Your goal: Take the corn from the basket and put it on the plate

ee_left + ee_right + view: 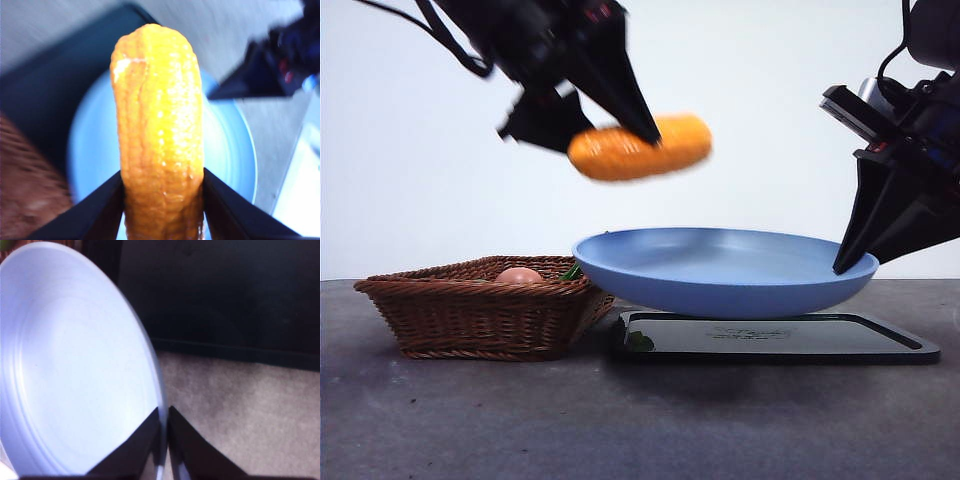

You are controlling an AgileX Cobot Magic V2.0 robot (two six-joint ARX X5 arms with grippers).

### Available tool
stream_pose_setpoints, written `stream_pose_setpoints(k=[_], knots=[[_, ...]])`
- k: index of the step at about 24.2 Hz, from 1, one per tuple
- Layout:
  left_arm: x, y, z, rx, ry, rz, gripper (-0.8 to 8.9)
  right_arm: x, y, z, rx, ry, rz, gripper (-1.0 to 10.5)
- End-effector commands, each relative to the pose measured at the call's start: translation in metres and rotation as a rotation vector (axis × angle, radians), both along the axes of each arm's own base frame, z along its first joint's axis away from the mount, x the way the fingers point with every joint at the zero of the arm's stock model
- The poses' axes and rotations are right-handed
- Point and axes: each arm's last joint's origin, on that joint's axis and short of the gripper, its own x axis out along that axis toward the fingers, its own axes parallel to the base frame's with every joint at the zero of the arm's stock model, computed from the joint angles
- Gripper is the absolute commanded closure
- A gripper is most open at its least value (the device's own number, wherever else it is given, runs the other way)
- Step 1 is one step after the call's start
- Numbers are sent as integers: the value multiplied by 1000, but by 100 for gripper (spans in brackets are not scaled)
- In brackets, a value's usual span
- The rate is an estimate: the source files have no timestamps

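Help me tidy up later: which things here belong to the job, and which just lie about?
In use: corn in the left hand; plate held by the right hand; basket.
Lying about: black tray; pinkish round item in the basket.

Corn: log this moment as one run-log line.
left gripper: shut on corn, above plate | right gripper: shut on plate rim, plate lifted off tray

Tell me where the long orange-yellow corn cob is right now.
In the front view the glossy orange-yellow corn cob hangs clamped in the left gripper, above the round light-blue plate's left part, clear of the brown wicker basket.
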Motion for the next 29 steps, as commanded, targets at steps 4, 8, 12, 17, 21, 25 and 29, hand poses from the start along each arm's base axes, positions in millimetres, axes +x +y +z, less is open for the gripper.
stream_pose_setpoints(k=[4,8,12,17,21,25,29], knots=[[6,-34,-42,79,65,-95,636,6,2,6,25,-20,-10,945],[3,-42,-50,98,67,-137,628,6,2,6,30,-20,-7,945],[2,-43,-51,101,64,-138,510,6,2,6,30,-21,-8,945],[2,-43,-50,98,73,-128,497,6,2,6,29,-22,-7,945],[3,-43,-47,92,73,-123,497,6,2,6,28,-22,-7,945],[2,-42,-36,75,58,-117,497,6,1,6,26,-23,-13,945],[-1,-40,-14,52,27,-116,497,7,-3,6,26,-24,-31,945]])
